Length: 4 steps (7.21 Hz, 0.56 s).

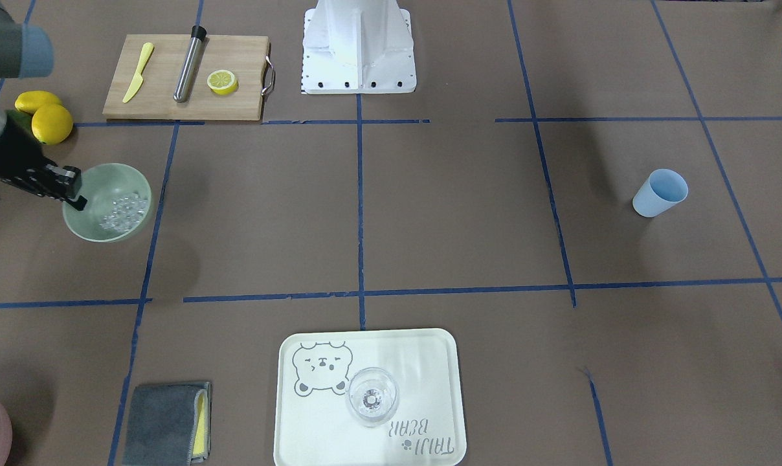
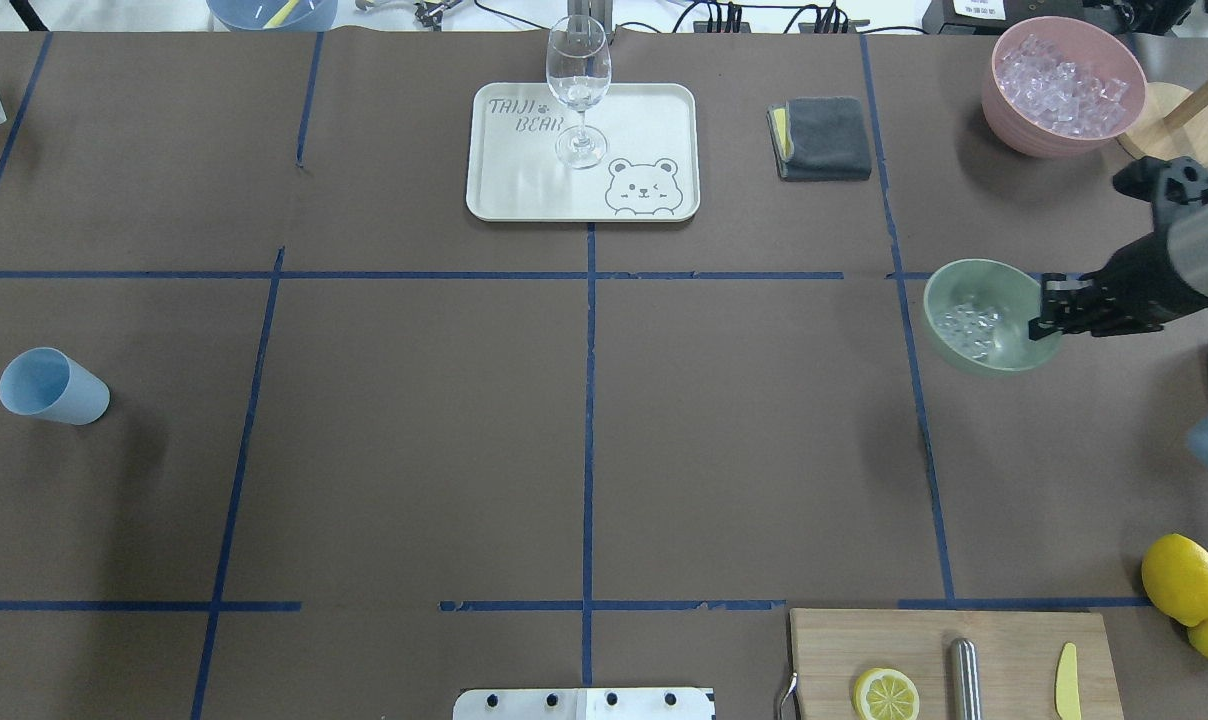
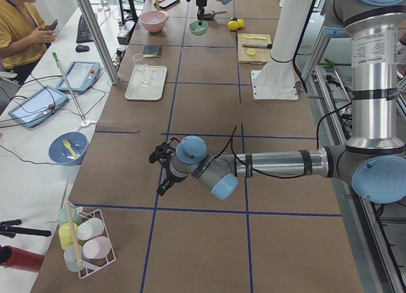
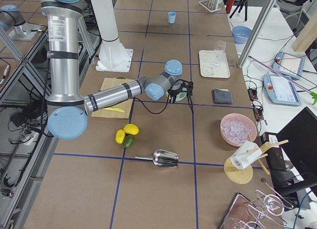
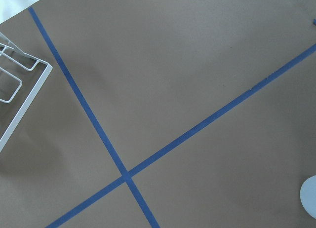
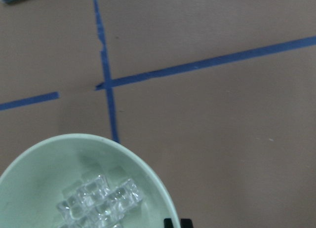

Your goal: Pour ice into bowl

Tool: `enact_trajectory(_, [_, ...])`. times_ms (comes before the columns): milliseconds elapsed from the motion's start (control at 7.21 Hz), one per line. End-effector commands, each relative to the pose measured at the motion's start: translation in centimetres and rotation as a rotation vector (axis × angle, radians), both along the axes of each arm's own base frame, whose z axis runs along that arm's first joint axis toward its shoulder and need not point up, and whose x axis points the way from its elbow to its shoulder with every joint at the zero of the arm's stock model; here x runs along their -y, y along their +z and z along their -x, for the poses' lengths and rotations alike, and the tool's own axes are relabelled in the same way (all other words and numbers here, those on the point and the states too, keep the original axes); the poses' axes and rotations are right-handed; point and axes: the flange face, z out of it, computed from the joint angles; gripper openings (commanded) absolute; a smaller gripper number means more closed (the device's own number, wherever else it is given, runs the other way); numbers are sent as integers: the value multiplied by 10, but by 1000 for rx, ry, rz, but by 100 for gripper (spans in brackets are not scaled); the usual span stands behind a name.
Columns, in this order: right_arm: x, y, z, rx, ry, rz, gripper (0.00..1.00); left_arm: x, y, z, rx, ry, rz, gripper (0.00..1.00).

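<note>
A pale green bowl (image 2: 1009, 285) already holds a small heap of clear ice (image 2: 969, 328). It lies a short way out from the wooden cutting board (image 2: 1014, 650), on the side away from the robot. The right end effector (image 2: 1039, 325) is closed on the bowl's rim. The left end effector (image 3: 162, 175), far from the board, is wide open. Pouring looks done; moving the bowl and letting go of it seem left.

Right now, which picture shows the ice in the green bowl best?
The right wrist view: the ice shows close up, single cubes clear in the bowl. Overhead and front show a glittery heap; side views are too far.
</note>
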Motion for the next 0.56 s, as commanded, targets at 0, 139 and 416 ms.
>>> enact_trajectory(0, [-19, 54, -36, -63, 26, 50, 0, -1, 1, 0, -2, -2, 7, 100])
enact_trajectory(139, [-17, 60, -25, -72, 12, 58, 0, -1, 1, 0, -2, -2, 7, 100])
enact_trajectory(416, [-22, 66, 4, -112, -18, 6, 0, -1, 1, 0, -2, -2, 5, 100])
